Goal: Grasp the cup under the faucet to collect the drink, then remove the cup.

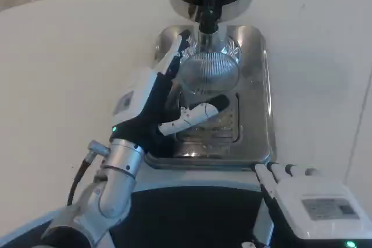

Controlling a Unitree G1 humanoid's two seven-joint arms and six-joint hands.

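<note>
1. The clear cup [208, 71] is seen upright on the silver drip tray [258, 85], directly under the black faucet [208, 18].
2. The left hand [160, 108] is held open around the cup: the fingers [174, 56] are extended along its left side, the thumb is set across its near side.
3. The right hand [308, 201] is rested at the near edge, well apart from the cup, its fingers extended and holding nothing.

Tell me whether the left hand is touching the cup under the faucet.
Not touching. In the head view the left hand is held open around the clear cup below the faucet, fingers on its left side, thumb across its front.
</note>
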